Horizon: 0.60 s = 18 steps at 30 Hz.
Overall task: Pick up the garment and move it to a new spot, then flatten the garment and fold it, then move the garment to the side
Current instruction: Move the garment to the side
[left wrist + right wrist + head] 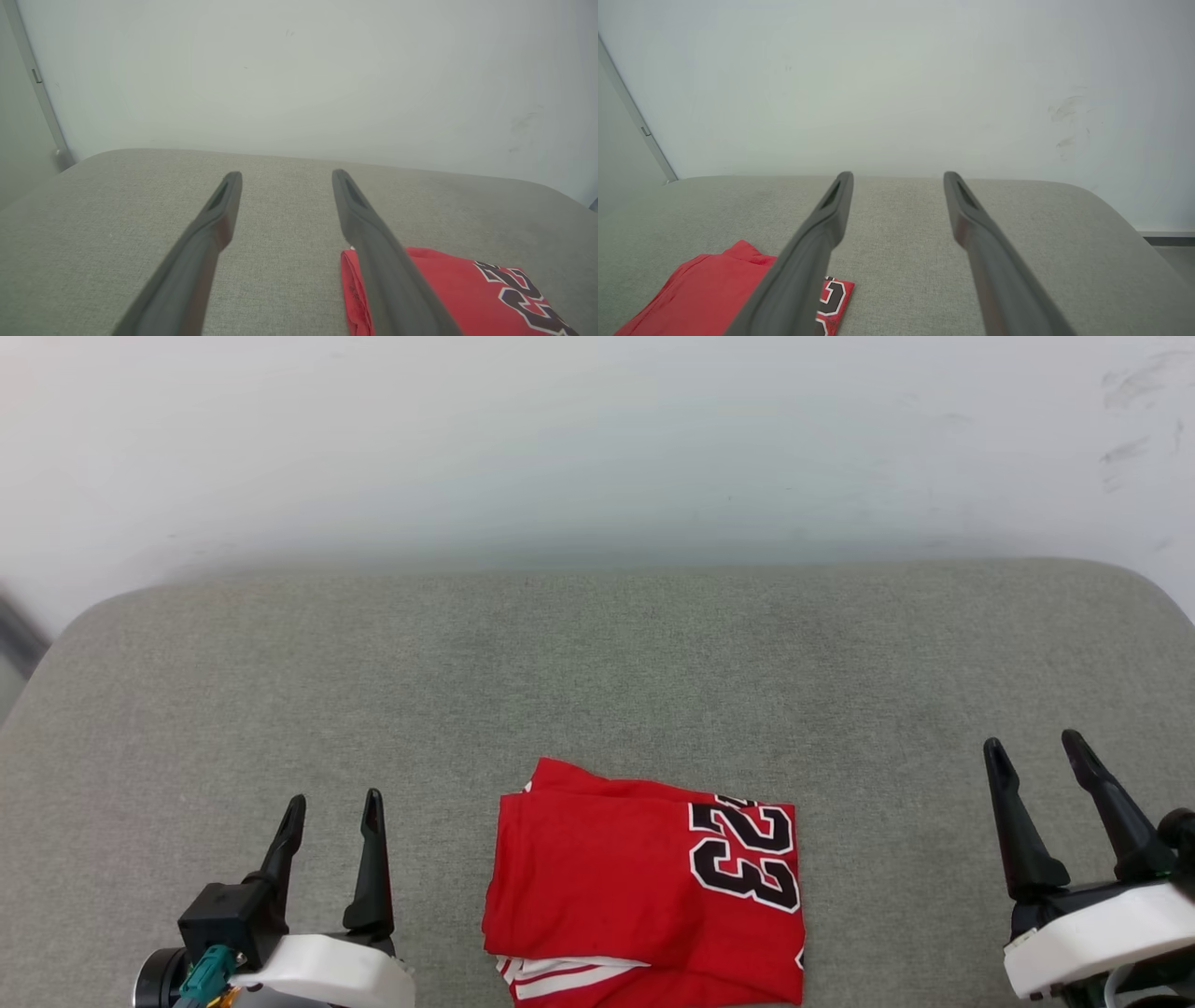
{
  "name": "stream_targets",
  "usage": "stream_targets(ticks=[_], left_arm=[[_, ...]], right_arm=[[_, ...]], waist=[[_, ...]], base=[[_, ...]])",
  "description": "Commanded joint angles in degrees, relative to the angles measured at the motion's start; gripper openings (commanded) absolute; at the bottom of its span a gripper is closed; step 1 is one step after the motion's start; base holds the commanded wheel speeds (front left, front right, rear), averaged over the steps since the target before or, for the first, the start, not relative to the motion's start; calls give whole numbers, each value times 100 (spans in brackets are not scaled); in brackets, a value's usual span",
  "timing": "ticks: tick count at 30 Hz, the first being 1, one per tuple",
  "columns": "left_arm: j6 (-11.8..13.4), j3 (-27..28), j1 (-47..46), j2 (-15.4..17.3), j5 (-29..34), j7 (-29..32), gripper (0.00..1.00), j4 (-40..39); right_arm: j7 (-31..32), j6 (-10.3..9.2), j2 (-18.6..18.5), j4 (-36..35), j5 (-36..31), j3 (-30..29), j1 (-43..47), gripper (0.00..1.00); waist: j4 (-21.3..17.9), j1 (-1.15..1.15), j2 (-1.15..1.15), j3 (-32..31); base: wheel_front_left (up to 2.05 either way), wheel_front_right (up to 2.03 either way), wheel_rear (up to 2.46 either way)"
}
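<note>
Left gripper [335, 797] and right gripper [1032, 739], fingers spread, are flanking the folded red jersey [607, 877] at bottom centre; lifting it likely needs pinching every layer.

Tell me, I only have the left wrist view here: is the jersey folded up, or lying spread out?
Observer: Folded. The head view shows the garment as a compact rectangle with stacked layers, the numerals 23 on its right half.
Operator: Where is the right gripper?
Observer: The right gripper hangs open well off the garment's right side, over the bare grey cushion.
Operator: My finger seems to overlap the cloth. Am I touching it?
Observer: No. From the head view the left gripper is open and off the garment's left edge, with a strip of cushion between them.
</note>
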Motion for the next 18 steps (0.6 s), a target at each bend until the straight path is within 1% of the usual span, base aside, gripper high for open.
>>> stream_targets(ticks=[1, 5, 11, 16, 18], left_arm=[[-33, 7, 67, 31, -17, -39, 100, 39], [-33, 30, 47, 46, -37, -39, 100, 96], [-43, 66, -15, 39, -62, -40, 100, 124], [-25, 93, -38, 14, -71, -40, 100, 115], [-7, 117, -30, -4, -61, -40, 100, 99]], right_arm=[[28, -2, 39, -104, -68, 14, 113, 100], [89, -2, 90, -265, -136, 26, 181, 100], [203, -2, 131, -294, -127, -35, 187, 100], [388, -2, 144, -215, 74, -199, 197, 100], [579, -2, 106, -102, 316, -321, 217, 100]], waist=[[-3, 0, 0, -3], [-32, 0, 0, -3], [-52, 0, 0, 9], [-43, 0, 0, 24], [-32, 0, 0, 40]], base=[[0, 0, 0], [0, 0, 0], [0, 0, 0], [0, 0, 0], [0, 0, 0]])
